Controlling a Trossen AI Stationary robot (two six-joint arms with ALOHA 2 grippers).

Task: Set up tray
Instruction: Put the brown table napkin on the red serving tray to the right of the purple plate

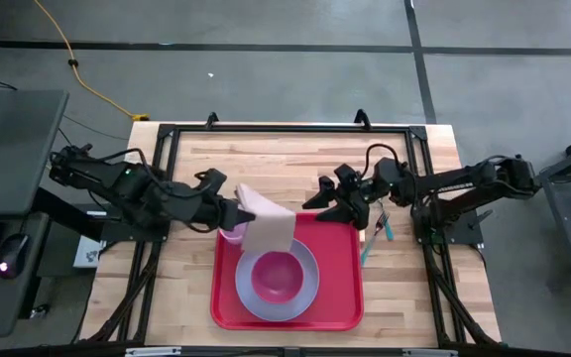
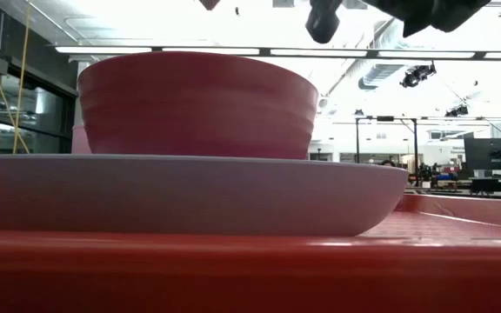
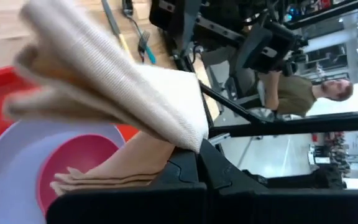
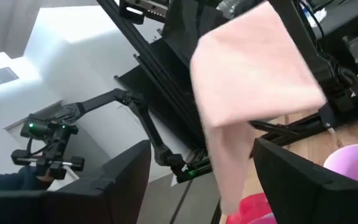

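Note:
The red tray [image 1: 340, 297] lies at the table's middle front. On it rests a lavender plate [image 1: 305, 293] with a pink bowl [image 1: 278, 276] in it; the low view shows the bowl [image 2: 198, 104] sitting in the plate [image 2: 181, 196]. A pale pink cup [image 1: 230, 235] stands at the tray's far left corner. A tan napkin [image 1: 268, 226] hangs over that corner with my left gripper [image 1: 238, 210] shut on it. My right gripper [image 1: 329, 201] stands open above the tray's far edge, to the napkin's right, its fingers apart [image 4: 210, 180] with nothing between them. My left gripper pinches the folded napkin between its two fingers at the left edge [image 3: 166, 158]; several layers show there. The fingers come from the table's left, slanting a little down. The napkin is lifted and droops slack past the fingers, over the cup and the plate's far rim.
A few utensils [image 1: 379, 231] lie on the wood just right of the tray. The black frame [image 1: 285, 129] runs round the table's far and side edges. A person [image 3: 303, 93] stands in the room beyond the table.

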